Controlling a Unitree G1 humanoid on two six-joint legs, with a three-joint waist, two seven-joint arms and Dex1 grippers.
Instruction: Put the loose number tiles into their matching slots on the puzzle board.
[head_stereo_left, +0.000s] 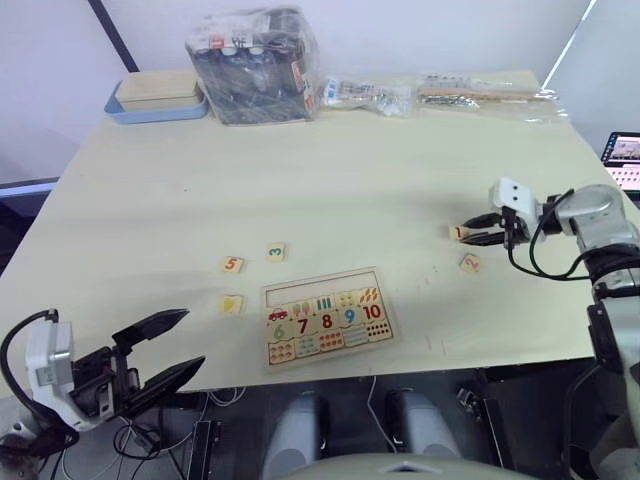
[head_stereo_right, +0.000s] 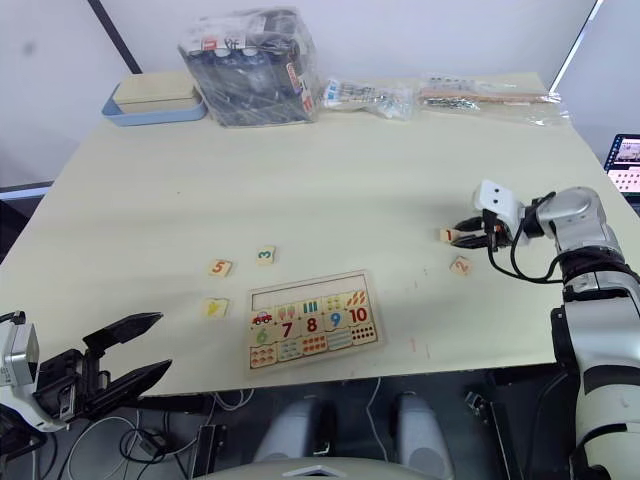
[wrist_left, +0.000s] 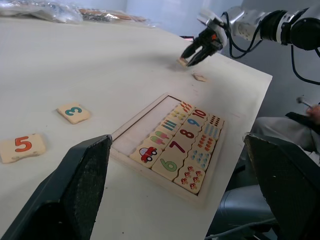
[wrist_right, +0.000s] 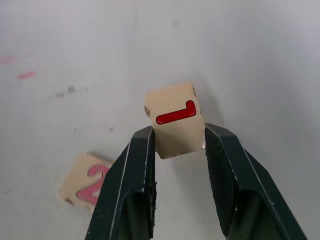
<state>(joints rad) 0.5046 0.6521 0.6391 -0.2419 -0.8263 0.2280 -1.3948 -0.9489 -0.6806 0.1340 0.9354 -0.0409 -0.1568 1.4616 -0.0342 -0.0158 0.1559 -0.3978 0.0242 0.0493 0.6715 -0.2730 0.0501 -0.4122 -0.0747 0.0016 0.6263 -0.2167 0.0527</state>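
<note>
Right gripper (wrist_right: 179, 145): fingers closed on either side of the tile 1 (wrist_right: 175, 120), gripping its near edge; red digit faces up. The tile is held low over the table (head_stereo_left: 330, 190), lifted clear of it. Right arm reaches in from the table's right edge, forearm roughly level, fingers pointing toward the robot's left.

Tile 2 (head_stereo_left: 469, 263) lies flat just beside the gripper, nearer the front edge, apart from tile 1.

Left gripper (head_stereo_left: 165, 350): fingers spread wide, holding nothing, hanging off the front-left corner of the table, above tabletop level, aimed toward the board.

Puzzle board (head_stereo_left: 327, 315) lies flat near the front edge, centre; its top row is a bare strip, lower rows filled (6 to 10 visible).

Tile 3 (head_stereo_left: 276, 252), tile 5 (head_stereo_left: 232, 265) and a yellow-digit tile (head_stereo_left: 232, 303) lie left of the board, all apart. Bare tabletop between board and right gripper.
</note>
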